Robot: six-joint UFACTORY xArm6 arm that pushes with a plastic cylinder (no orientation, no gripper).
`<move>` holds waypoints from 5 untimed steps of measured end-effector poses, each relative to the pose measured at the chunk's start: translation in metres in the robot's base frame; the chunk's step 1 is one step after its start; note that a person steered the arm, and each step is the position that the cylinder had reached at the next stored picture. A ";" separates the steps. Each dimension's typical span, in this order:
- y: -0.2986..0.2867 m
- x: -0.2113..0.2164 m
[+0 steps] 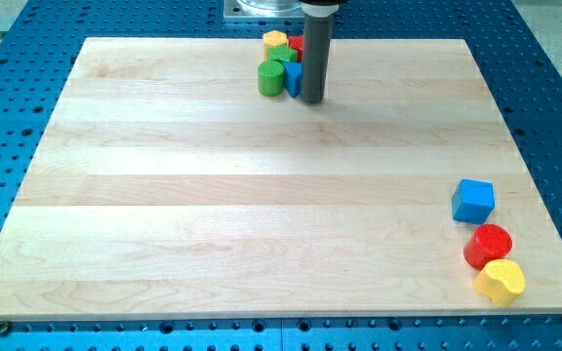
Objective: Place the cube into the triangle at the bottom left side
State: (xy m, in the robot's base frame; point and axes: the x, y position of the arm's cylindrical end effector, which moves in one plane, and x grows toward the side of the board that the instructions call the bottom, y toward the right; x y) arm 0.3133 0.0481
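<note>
A blue cube [473,200] sits near the board's right edge, low in the view. Below it lie a red cylinder [488,245] and a yellow heart-shaped block [501,281]. My tip [312,98] is at the view's top centre, touching the right side of a cluster of blocks: a green cylinder [271,78], a blue block [293,78] partly hidden behind the rod, a yellow block [276,40], a green block [283,55] and a red block [298,45]. The tip is far from the blue cube.
The wooden board [164,214] lies on a blue perforated table [554,78]. The arm's metal base [261,10] stands just past the board's top edge.
</note>
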 end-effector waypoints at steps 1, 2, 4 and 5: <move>0.045 0.006; 0.160 0.049; 0.261 0.207; 0.172 0.190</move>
State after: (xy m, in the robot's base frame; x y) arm 0.5035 0.2200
